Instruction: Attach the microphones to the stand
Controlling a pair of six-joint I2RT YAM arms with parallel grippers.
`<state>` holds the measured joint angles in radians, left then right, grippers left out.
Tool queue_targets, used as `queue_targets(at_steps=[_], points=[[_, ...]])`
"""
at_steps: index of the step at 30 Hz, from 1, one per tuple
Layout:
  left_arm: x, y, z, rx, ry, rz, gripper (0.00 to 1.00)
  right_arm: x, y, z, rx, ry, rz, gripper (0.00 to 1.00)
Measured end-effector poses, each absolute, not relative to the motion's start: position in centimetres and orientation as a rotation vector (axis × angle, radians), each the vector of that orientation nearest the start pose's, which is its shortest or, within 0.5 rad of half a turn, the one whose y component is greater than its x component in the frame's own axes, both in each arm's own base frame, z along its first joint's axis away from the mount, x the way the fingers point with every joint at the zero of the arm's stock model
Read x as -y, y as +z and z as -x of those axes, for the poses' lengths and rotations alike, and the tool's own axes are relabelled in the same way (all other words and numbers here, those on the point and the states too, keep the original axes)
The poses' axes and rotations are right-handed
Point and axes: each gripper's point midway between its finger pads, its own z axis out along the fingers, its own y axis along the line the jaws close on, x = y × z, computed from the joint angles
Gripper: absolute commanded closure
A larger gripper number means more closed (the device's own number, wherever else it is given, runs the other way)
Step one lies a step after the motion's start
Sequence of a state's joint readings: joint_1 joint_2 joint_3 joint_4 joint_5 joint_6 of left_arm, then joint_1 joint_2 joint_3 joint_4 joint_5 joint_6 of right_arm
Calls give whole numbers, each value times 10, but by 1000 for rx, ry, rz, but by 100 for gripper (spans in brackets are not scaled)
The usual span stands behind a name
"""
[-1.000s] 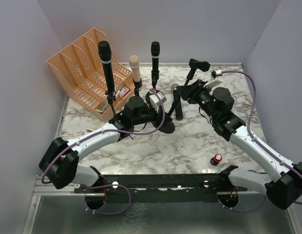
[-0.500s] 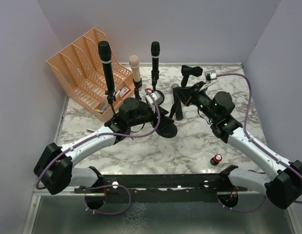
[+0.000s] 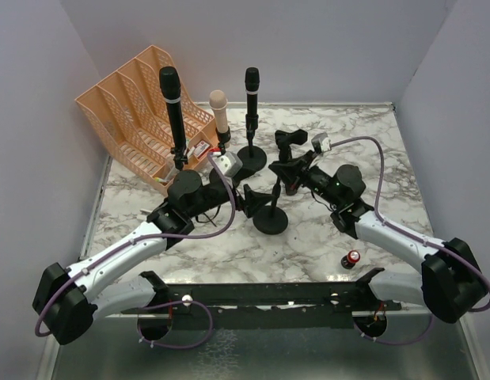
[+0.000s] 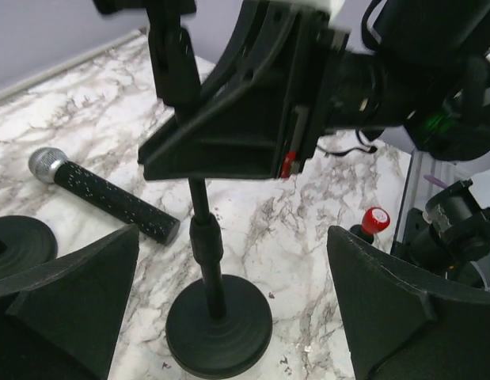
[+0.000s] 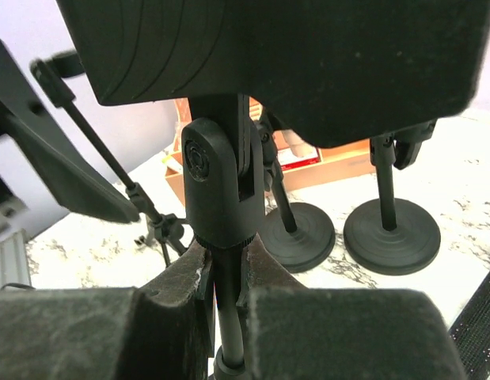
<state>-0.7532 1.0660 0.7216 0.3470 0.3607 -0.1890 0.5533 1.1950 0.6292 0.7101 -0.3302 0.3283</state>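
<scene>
Three microphones stand clipped upright at the back: a tall black one (image 3: 172, 95), a peach-pink one (image 3: 219, 108) and another black one (image 3: 252, 87). A black microphone with a silver mesh head (image 4: 102, 194) lies flat on the marble. The empty stand (image 3: 271, 219) is in the middle. My right gripper (image 3: 281, 169) (image 5: 227, 273) is shut on its thin pole, just under the clip joint (image 5: 221, 178). My left gripper (image 3: 250, 198) (image 4: 233, 265) is open, one finger on each side of the stand's pole (image 4: 205, 237) and clear of it.
An orange file organizer (image 3: 138, 107) fills the back left corner. A small red-topped battery (image 3: 353, 258) (image 4: 374, 219) stands near the front right. The round bases of two loaded stands (image 5: 391, 233) sit close behind the held pole. Grey walls enclose the table.
My left gripper opened wide and rose. My right gripper closed on the stand's pole and shifted left with it.
</scene>
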Motion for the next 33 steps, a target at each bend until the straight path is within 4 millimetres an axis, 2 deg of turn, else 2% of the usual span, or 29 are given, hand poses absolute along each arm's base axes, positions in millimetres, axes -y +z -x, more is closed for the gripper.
queue_targets(at_steps=[2,5,10,17,21,24,30,33], points=[[304,288,-228,-1459,-989,-729,1,-274,263,-304,-1437,947,472,97],[297,293,-228,-1455,-957,-719,1,-284,252,-298,-1427,935,523,96],[288,294,-231,-1472,-903,-701,1,-297,248,-292,-1387,929,578,94],[278,309,-230,-1437,-874,-667,1,-299,228,-291,-1391,911,603,91],[275,312,-231,-1429,-863,-652,1,-301,227,-287,-1371,907,618,87],[274,314,-231,-1425,-860,-647,1,-300,227,-285,-1357,905,622,80],[273,319,-233,-1407,-856,-631,1,-299,229,-279,-1358,917,622,56],[273,320,-233,-1404,-854,-628,1,-296,232,-274,-1361,930,613,49]])
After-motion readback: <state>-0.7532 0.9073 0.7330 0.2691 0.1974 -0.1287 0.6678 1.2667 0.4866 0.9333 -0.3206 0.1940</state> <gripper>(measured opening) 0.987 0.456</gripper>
